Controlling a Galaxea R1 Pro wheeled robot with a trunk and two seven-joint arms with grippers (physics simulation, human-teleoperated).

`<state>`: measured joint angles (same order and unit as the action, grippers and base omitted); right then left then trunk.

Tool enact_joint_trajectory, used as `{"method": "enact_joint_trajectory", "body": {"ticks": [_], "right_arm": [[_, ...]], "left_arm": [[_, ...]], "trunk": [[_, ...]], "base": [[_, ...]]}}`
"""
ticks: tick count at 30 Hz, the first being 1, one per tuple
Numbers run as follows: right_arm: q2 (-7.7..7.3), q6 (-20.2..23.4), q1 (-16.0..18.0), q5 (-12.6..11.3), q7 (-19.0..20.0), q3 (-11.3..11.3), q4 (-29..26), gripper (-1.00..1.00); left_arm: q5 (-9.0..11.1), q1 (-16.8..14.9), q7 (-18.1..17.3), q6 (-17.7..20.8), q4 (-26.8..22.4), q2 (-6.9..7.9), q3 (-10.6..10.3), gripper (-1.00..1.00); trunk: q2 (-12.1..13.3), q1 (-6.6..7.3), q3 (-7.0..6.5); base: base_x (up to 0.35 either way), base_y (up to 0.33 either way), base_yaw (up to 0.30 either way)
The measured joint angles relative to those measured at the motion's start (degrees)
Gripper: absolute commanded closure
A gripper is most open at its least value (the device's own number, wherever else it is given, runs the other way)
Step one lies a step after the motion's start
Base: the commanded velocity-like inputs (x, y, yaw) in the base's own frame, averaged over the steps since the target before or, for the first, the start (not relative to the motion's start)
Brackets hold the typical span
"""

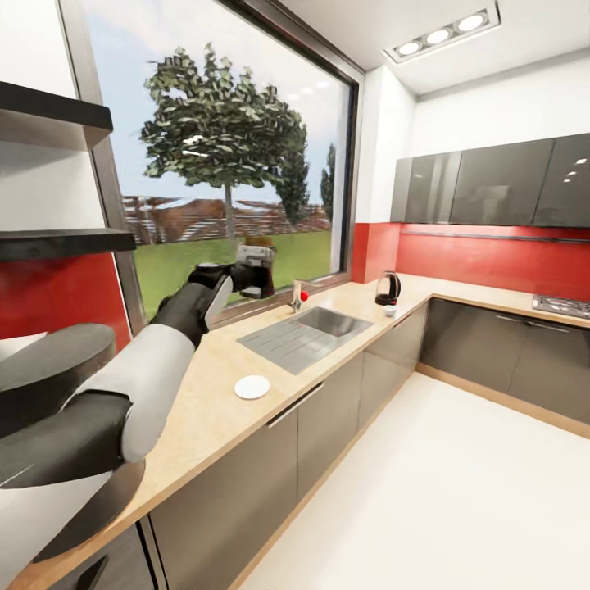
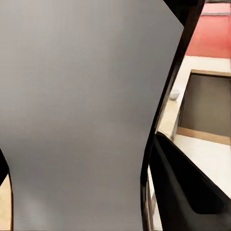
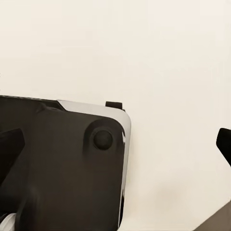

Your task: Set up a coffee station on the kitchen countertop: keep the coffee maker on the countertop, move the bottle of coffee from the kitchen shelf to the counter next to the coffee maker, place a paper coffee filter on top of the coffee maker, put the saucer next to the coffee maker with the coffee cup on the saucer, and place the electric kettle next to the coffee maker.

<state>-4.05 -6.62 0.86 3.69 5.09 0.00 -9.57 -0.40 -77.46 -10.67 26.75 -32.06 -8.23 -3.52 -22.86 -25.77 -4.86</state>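
In the head view my left gripper (image 1: 248,277) is raised over the counter in front of the window, shut on the bottle of coffee (image 1: 256,256), a grey body with a brown top. The bottle's grey side (image 2: 82,110) sits close to the lens in the left wrist view, with a black finger (image 2: 185,190) beside it. A white saucer (image 1: 252,387) lies on the beige countertop (image 1: 205,410) near its front edge. The black electric kettle (image 1: 388,288) stands past the sink, with the white coffee cup (image 1: 391,310) in front of it. My right gripper (image 3: 120,144) hangs open over white floor.
A steel sink (image 1: 307,332) with a faucet (image 1: 297,297) is set into the counter between saucer and kettle. Dark shelves (image 1: 57,243) hang on the left wall. A stove (image 1: 561,306) sits on the far counter run. White floor (image 1: 459,492) lies open to the right.
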Motion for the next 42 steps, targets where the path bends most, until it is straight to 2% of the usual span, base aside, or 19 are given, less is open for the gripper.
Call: {"method": "enact_joint_trajectory", "body": {"ticks": [1, 2, 3, 6, 9, 10, 12, 17, 30, 34, 41, 42], "right_arm": [[0.01, 0.0, 0.0, 0.0, 0.0, 0.0, 0.0, -1.0], [0.06, 0.0, 0.0, -0.1, 0.0, 0.0, -0.1, -1.0], [0.07, 0.0, 0.0, -0.1, 0.0, 0.0, -0.1, -1.0], [0.12, 0.0, 0.0, -0.1, 0.0, -0.1, -0.1, -1.0], [0.11, 0.0, 0.0, -0.2, 0.0, -0.1, -0.5, -1.0], [0.12, 0.0, 0.0, -0.2, -0.1, -0.2, -1.0, -1.0], [0.11, 0.1, 0.0, -0.2, -0.1, -0.2, -1.0, -1.0], [0.18, 0.1, 0.0, -0.4, -0.1, -0.3, -1.6, -1.0], [0.28, -0.1, 0.0, -0.4, 0.0, -0.3, -2.0, -1.0], [0.29, -0.1, 0.0, -0.4, 0.0, -0.3, -2.0, -1.0], [0.29, -0.1, 0.0, -0.4, 0.0, -0.3, -2.0, -1.0], [0.29, -0.1, 0.0, -0.5, 0.0, -0.3, -2.0, -1.0]], "left_arm": [[0.2, 1.5, 0.0, -0.2, -0.5, -0.15, -1.5, 1.0], [0.6, 4.7, -0.1, -0.4, -2.3, -0.31, -3.5, 1.0], [0.1, 5.8, 0.0, -0.6, -2.3, -0.32, -3.9, 1.0], [0.3, 10.2, -0.2, -0.8, -5.2, -0.43, -4.8, 1.0], [0.2, 13.9, -0.3, -3.2, -7.1, -0.45, -5.2, 1.0], [0.3, 17.5, -0.2, -8.0, -9.3, -0.36, -8.7, 1.0], [0.4, 22.0, -0.1, -9.7, -8.6, -0.48, -10.7, 1.0], [0.4, 25.0, 0.0, -12.4, -9.1, -0.47, -11.1, 1.0], [0.4, 31.3, -0.1, -13.0, -12.8, -0.31, -11.1, 1.0], [0.4, 34.8, -0.1, -13.3, -15.4, -0.07, -11.1, 1.0], [0.3, 40.1, 0.7, -18.9, -16.6, 0.19, -11.0, 1.0], [0.3, 43.0, 0.7, -20.4, -17.3, 0.31, -10.9, 1.0]], "trunk": [[0.0, 0.02, 0.01], [-0.1, 0.02, 0.01], [0.0, -0.01, 0.01], [0.0, 0.01, 0.01], [0.0, 0.01, 0.0], [0.0, -0.04, -0.04], [0.0, -0.03, 0.0], [0.0, -0.02, -0.01], [0.0, -0.01, -0.01], [0.0, 0.0, 0.0], [0.0, 0.01, 0.0], [0.0, 0.01, -0.04]], "base": [[0.0, 0.0, 0.0], [0.0, 0.0, 0.0], [0.0, 0.0, 0.0], [0.0, 0.0, 0.0], [-0.097, -0.039, 0.0], [-0.259, -0.126, 0.0], [-0.276, -0.14, 0.0], [-0.281, -0.131, 0.0], [-0.257, -0.1, 0.0], [-0.049, -0.016, 0.0], [-0.006, -0.002, 0.0], [0.0, 0.0, 0.0]]}}
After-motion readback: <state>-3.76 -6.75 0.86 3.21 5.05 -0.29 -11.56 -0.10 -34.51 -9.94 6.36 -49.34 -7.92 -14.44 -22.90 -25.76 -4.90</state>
